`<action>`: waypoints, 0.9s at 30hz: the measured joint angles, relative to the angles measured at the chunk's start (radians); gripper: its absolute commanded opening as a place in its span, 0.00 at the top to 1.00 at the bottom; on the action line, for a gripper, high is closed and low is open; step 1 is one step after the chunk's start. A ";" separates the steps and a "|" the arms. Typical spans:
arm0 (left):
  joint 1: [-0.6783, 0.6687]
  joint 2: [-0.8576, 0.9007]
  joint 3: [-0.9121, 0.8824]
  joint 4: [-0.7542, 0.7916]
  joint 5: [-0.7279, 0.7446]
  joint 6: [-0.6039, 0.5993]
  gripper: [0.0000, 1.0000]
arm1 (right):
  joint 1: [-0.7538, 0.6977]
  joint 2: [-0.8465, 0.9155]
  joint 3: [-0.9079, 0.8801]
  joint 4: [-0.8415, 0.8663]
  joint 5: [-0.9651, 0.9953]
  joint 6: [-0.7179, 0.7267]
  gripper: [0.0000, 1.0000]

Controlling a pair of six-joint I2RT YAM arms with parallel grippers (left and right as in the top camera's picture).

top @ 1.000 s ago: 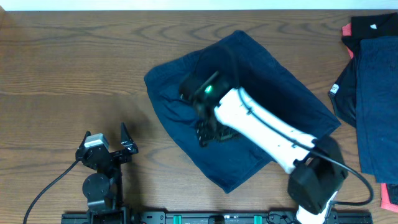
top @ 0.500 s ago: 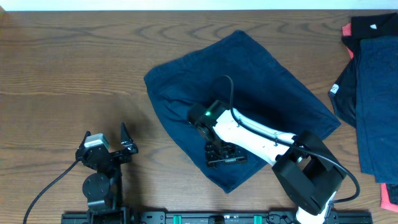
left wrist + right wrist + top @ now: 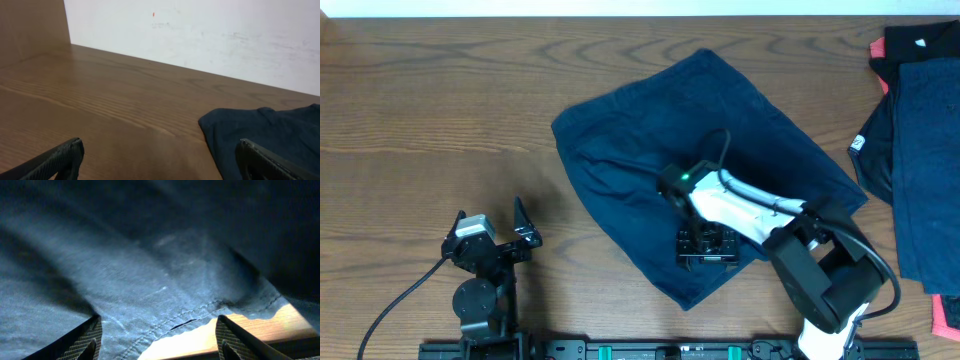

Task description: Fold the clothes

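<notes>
A dark navy garment (image 3: 700,150) of the clothes lies spread and rumpled at the table's middle. My right gripper (image 3: 708,245) hangs over its near right part, pointing down. In the right wrist view the jaws (image 3: 157,324) stand open over the stitched hem (image 3: 190,317), gripping nothing, and bare wood shows past the edge. My left gripper (image 3: 516,236) rests open at the front left, clear of the cloth. In its own view the left gripper (image 3: 160,170) faces bare table, with the navy garment (image 3: 270,132) ahead on the right.
More clothes are piled at the right edge: a navy piece (image 3: 920,160) with a small white label (image 3: 857,143), a black piece (image 3: 920,42) and red cloth (image 3: 876,50). Another red bit (image 3: 946,320) lies at the front right corner. A white wall (image 3: 200,30) backs the table.
My right gripper has pulled back from the garment's middle toward its near right edge, the arm folding in. The cloth lies as it did before. The left arm has not moved.
</notes>
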 measured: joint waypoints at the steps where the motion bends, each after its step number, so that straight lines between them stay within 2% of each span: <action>1: 0.000 0.000 0.000 0.000 0.000 0.000 0.02 | -0.014 0.000 -0.005 0.003 -0.008 -0.001 0.28; 9: 0.000 0.000 0.000 0.000 0.000 0.000 0.02 | -0.136 -0.020 -0.052 0.043 -0.071 -0.028 0.25; 15: 0.000 0.000 0.000 0.000 0.000 0.000 0.02 | -0.294 -0.031 -0.056 0.108 -0.082 -0.050 0.25; 20: 0.000 0.000 0.000 0.000 0.000 0.000 0.02 | -0.429 -0.037 -0.029 0.135 -0.017 -0.053 0.22; 25: 0.000 0.000 0.000 0.000 0.000 0.000 0.02 | -0.563 -0.002 0.087 0.013 0.130 -0.055 0.14; 27: 0.000 0.000 0.000 0.000 0.000 0.000 0.02 | -0.585 0.001 0.156 -0.072 0.170 -0.052 0.05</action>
